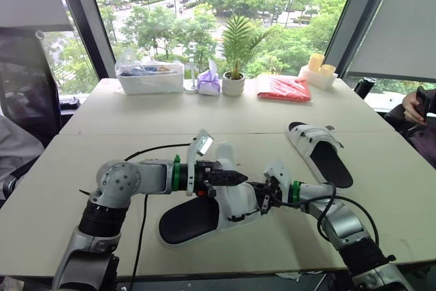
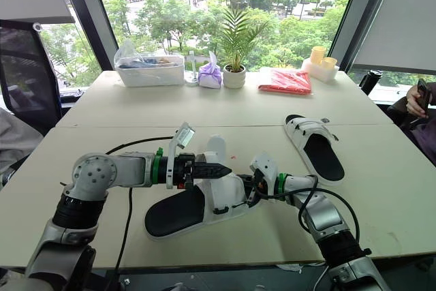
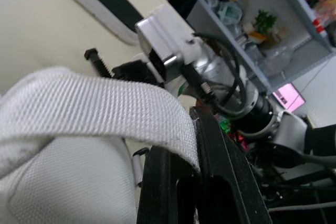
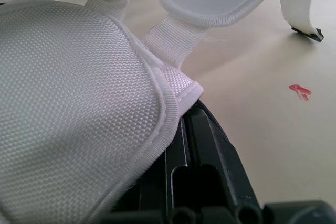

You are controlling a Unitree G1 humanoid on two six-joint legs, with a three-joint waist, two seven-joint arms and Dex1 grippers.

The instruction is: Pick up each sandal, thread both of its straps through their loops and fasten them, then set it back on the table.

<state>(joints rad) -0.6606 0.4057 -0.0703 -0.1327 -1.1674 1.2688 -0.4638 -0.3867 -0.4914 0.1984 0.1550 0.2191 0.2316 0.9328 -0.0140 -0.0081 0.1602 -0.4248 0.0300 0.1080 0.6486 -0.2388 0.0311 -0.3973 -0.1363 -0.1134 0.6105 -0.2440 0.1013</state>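
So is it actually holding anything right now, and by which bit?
Yes: the near sandal. The left jaws pinch a white strap; the right jaws seem to grip the edge of its upper.

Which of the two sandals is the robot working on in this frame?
The near sandal at the front edge of the table: both arms reach onto its white upper. The far sandal lies apart, farther back on the robot's right, untouched.

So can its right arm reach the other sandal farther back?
Probably yes. The far sandal lies on the robot's right side, with nothing between it and the right gripper. But that gripper is busy at the near sandal first.
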